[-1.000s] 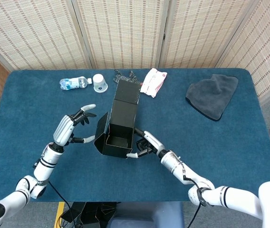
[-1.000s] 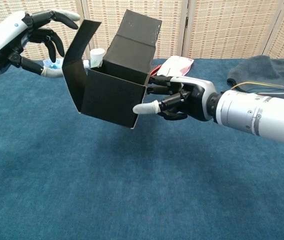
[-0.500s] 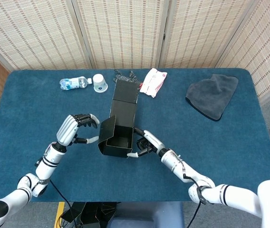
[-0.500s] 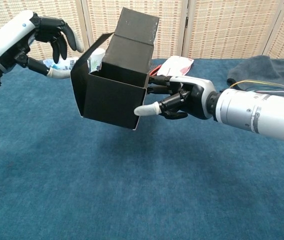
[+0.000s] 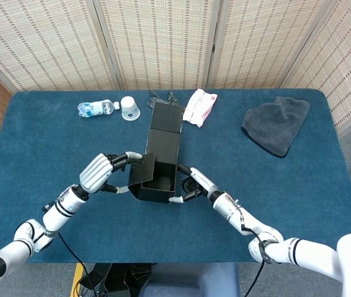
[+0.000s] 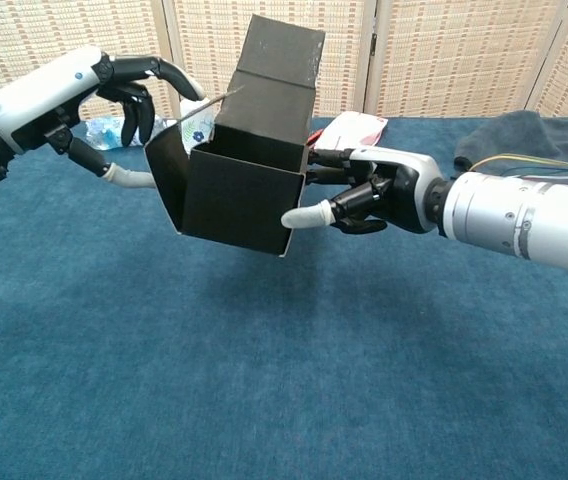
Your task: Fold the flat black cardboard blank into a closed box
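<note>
The blue table [image 5: 52, 142] lies beneath both hands and carries everything else. The black cardboard box [image 5: 157, 167], partly folded with its top open, sits between the two hands, and in the chest view it appears lifted clear of the cloth. Its tall lid panel [image 6: 279, 55] rises from the wall farthest from the robot, well above the hands.

The right hand [image 6: 379, 190] grips the box's right wall, with fingers [image 6: 329, 155] lying along that wall and the thumb stretched toward the near lower corner. The left hand [image 6: 79, 90] is at the box's left side, its fingers [image 6: 169, 75] curved over the upper edge of the side flap [image 6: 169, 170], which leans outward from the open top. The fingers are partly curled and touch the flap rather than closing around it; the thumb reaches in below, near the flap's base.

Well beyond the right hand, toward the far right corner of the table, lies a crumpled grey cloth [image 5: 277, 124]. Beyond the box, past both hands, rests a white packet with red print [image 5: 199, 106], just beside a small dark object [image 5: 163, 97] too indistinct to identify. Far beyond the left hand, a plastic water bottle [image 5: 95, 108] lies on its side, with a white paper cup [image 5: 129, 107] just beside it.
</note>
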`<state>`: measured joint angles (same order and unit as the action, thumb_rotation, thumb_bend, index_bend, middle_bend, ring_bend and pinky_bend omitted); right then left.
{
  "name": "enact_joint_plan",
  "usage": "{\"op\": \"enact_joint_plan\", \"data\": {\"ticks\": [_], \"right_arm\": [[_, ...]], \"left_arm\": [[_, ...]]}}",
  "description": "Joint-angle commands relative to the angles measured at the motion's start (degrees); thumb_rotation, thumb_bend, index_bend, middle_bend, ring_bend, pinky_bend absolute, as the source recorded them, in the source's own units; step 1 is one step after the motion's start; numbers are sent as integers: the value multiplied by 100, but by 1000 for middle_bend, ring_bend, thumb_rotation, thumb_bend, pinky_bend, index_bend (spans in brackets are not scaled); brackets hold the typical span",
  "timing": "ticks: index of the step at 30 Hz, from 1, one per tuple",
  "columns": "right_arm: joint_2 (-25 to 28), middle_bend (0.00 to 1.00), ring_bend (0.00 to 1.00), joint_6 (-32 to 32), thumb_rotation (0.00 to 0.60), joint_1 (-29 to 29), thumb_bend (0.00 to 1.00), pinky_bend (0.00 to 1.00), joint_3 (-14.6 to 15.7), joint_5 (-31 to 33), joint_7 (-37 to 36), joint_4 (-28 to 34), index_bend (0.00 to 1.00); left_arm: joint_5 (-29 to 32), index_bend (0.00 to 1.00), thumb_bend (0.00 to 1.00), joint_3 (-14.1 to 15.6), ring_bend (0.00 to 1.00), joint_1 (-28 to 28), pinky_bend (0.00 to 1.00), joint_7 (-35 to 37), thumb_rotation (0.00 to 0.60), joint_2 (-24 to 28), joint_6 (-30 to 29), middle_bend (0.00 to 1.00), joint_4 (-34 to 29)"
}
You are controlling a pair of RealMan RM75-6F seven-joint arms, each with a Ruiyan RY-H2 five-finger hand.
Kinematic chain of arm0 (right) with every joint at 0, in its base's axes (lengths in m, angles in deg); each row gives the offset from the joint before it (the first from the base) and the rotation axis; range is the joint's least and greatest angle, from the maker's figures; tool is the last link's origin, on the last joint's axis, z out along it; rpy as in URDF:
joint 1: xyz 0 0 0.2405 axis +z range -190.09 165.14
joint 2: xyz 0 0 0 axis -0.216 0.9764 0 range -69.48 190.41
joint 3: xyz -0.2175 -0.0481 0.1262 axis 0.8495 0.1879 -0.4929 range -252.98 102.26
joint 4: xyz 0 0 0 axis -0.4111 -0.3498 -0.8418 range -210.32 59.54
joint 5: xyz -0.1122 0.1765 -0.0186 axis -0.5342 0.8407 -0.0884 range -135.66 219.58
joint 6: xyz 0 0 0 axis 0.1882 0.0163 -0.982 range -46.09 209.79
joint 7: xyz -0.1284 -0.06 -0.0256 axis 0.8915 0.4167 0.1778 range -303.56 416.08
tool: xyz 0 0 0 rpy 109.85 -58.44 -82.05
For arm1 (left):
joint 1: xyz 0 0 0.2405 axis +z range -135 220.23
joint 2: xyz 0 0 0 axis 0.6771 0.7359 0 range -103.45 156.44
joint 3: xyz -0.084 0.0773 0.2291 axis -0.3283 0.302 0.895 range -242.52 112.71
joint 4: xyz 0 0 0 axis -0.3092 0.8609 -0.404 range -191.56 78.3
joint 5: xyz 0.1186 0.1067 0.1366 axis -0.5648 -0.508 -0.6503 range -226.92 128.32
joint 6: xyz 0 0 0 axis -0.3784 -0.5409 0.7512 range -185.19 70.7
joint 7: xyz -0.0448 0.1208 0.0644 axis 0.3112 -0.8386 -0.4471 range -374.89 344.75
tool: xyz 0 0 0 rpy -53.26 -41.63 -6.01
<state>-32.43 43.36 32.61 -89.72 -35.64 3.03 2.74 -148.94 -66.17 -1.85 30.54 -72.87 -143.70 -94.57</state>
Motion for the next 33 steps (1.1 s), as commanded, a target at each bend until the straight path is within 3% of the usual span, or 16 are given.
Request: {"op": "enact_joint_plan", "data": {"ticks": [1,23,33], "right_arm": [[-5,412,811,-2,600,17,432,1000,16,-20,-5,-34,360],[-38,415,812,125,600,194,433,1000,122,5,187,-238,361],[-112,416,814,203,600,275,435,1000,156,11,272,-351,361]], "left_arm": [[-42,276,71,39,552,-38,629,-51,600,-3,-10,254,33],[-121,344,72,139,552,-334,654,-73,600,-133,-161,248,347],[-183,424,72,248,564,-419,655,-128,600,-314,-175,324,693]]}}
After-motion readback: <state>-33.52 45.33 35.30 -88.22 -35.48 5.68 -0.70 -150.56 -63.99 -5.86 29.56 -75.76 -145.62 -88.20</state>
